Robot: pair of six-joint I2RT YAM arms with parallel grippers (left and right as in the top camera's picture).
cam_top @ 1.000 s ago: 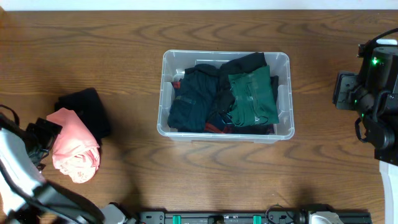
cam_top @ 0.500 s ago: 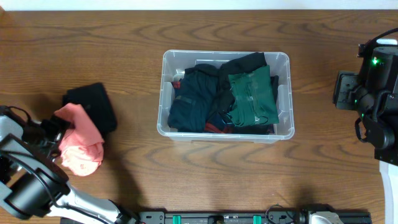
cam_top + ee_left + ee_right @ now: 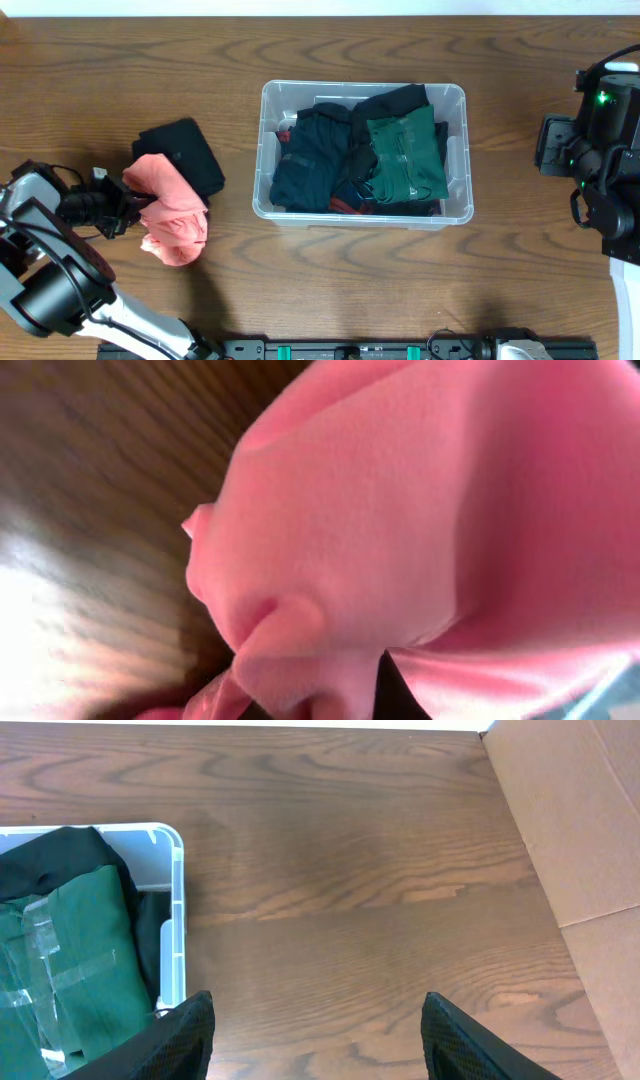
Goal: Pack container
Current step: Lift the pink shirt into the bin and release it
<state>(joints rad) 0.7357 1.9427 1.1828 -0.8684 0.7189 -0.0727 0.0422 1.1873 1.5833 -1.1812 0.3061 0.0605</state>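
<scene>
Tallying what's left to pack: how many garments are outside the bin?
2. Pink garment in the left pincer, left of the container; black garment touching it on the table. Others may be hidden beneath.

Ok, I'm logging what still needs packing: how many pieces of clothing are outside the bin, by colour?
Pink: 1, the pink garment at the left gripper
Black: 1, the black garment right next to it
Total: 2 outside the container
</scene>
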